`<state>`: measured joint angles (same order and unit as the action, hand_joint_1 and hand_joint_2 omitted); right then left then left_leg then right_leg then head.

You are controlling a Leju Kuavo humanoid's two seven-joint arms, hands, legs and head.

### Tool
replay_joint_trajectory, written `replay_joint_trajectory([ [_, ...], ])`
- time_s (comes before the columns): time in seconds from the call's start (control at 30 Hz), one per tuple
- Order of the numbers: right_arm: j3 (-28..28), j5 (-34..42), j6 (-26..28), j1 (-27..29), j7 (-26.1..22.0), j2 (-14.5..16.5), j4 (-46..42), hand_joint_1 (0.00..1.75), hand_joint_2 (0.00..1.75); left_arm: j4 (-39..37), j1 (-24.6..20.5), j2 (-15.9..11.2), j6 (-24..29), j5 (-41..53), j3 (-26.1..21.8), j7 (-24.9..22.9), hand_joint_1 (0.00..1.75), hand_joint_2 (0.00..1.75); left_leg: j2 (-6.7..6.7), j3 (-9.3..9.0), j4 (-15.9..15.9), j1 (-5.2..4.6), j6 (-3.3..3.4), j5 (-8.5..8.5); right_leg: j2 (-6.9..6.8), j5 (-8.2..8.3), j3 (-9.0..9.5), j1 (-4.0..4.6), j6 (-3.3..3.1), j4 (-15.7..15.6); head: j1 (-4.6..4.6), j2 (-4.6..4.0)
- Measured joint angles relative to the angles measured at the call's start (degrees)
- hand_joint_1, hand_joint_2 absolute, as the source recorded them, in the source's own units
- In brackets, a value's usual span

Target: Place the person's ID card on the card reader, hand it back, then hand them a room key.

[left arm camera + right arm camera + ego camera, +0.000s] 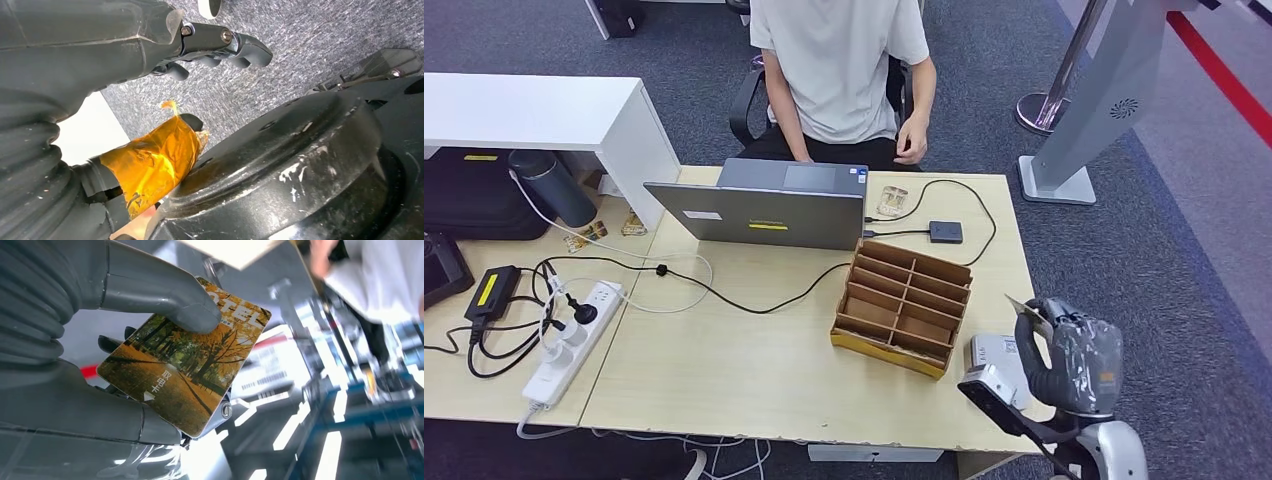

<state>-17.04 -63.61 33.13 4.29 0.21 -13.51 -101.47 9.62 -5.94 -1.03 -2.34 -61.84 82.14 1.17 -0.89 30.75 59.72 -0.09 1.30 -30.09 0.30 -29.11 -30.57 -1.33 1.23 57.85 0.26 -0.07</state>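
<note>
Right hand (125, 340), raised off the front right corner of the wooden desk (754, 370): the thumb (165, 295) presses on the printed face of the room key (185, 370), and darker fingers lie behind the card, so the key is pinched in this hand. The card's face shows autumn trees in orange and yellow, with part of the word "HOTEL" along one edge. In the head view the same right hand (1074, 350) holds the card edge-on as a thin pale sliver (1027, 308) at its top, just beyond the desk's right edge.

Left hand (220, 47): fingers loosely curled over grey carpet, nothing between them; its thumb (155, 160) is wrapped in orange tape.

On the desk, nearest the right hand, a white box (996, 352) lies at the right edge; next to it stands a cardboard divider tray (904, 305). Farther back lie a small black card reader (945, 231) on a cable and an open laptop (764, 205). A seated person (844, 70) faces the desk from its far side.
</note>
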Motion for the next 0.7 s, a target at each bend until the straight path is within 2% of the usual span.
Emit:
replay_joint_trajectory([
  [0.13, 1.7, -2.0, -2.5, -6.5, 0.1, 0.0, -0.6, 1.75, 1.75, 0.0, -0.2, 0.1, -0.2, 0.5, 0.0, 0.5, 0.0, 1.75, 0.04, 0.0, 0.0, -0.01, 0.05, 0.08, 0.04, 0.11, -0.03, -0.01, 0.02, 0.0, -0.01, 0.0],
  [0.27, 1.7, -7.2, -7.9, -16.3, 2.9, -0.1, 2.8, 1.75, 1.75, 0.0, -1.5, 0.6, -0.2, 1.0, 0.0, 0.2, 0.0, 1.75, 0.07, 0.03, 0.0, -0.01, 0.09, 0.21, 0.11, 0.26, -0.07, -0.01, 0.03, 0.0, 0.01, 0.0],
  [0.53, -2.4, -21.3, -10.4, -34.4, 10.2, 0.2, 22.8, 1.75, 1.75, 0.0, -2.8, 0.9, -0.6, 1.8, 0.2, -0.1, 0.0, 1.75, -0.06, 0.08, 0.0, -0.02, 0.12, 0.37, 0.0, 0.36, -0.07, -0.01, 0.05, 0.0, -0.01, 0.0],
  [0.7, -5.1, -22.9, -10.3, -41.3, 12.4, 1.2, 35.6, 1.75, 1.75, 0.0, -3.3, 1.0, -1.0, 1.6, 0.4, -0.2, 0.0, 1.75, -0.23, 0.13, 0.0, -0.02, 0.1, 0.39, -0.13, 0.36, -0.08, -0.01, 0.05, 0.0, -0.01, 0.0],
])
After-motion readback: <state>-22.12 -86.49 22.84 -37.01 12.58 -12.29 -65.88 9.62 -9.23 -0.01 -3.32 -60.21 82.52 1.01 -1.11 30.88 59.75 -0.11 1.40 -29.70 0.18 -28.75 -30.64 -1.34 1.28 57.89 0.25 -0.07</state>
